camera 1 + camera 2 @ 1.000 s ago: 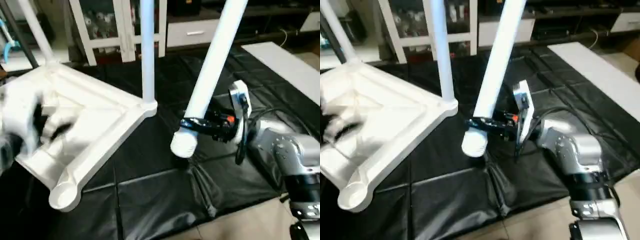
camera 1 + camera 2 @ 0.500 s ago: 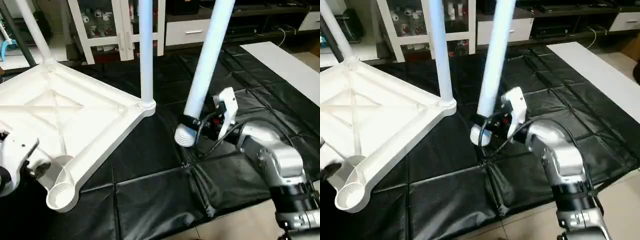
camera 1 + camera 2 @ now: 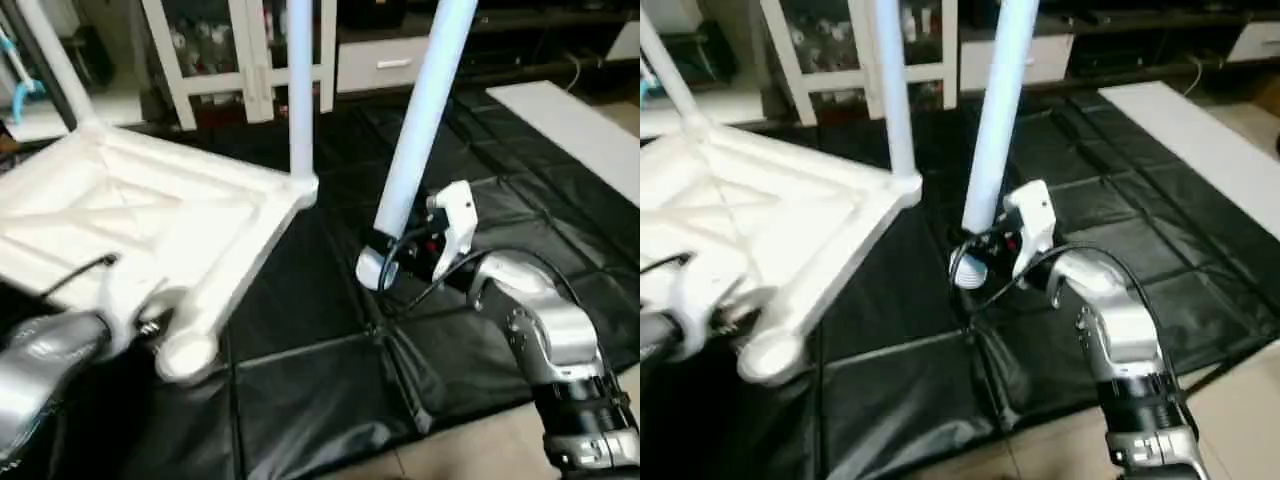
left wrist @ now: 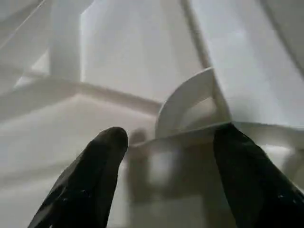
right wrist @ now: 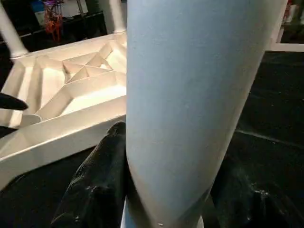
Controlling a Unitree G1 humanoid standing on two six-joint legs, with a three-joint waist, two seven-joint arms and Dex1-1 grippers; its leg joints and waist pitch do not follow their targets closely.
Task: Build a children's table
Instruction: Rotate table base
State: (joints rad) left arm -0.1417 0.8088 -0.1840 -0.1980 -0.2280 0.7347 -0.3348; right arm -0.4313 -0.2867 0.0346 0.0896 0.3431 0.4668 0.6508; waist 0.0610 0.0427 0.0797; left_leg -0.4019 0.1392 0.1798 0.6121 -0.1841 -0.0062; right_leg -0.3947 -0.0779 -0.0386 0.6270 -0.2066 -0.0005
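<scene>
Your white plastic rectangular tabletop (image 3: 150, 215) lies upside down on the black padded floor mat (image 3: 330, 380), ribbed underside facing up. Two long tapered white tube legs already stand in its corner sockets: one at the far left corner (image 3: 50, 60) and one at the corner nearest the middle of the mat (image 3: 300, 90). The near corner carries an open round socket (image 3: 187, 357) with nothing in it.

Your right end effector (image 3: 392, 262) is clenched around a third white tube leg (image 3: 425, 110) close to its lower end. In the right wrist view its two black fingers (image 5: 95, 185) press against opposite sides of the tube. The leg leans up and away to the right, and its round lower end (image 3: 372, 272) sits just above the mat, well apart from the tabletop's near edge.

Your left end effector (image 4: 166, 156) sits at the near corner of the tabletop, beside the empty socket. In the left wrist view its black fingers (image 4: 90, 180) are spread apart on either side of a thin white rib beside the curved socket wall (image 4: 187, 102); you cannot tell whether they actually pinch that rib.

Behind the mat stand a white glass-fronted cabinet (image 3: 240, 50) and a flat white board (image 3: 570, 125) lying on the floor at the right.
</scene>
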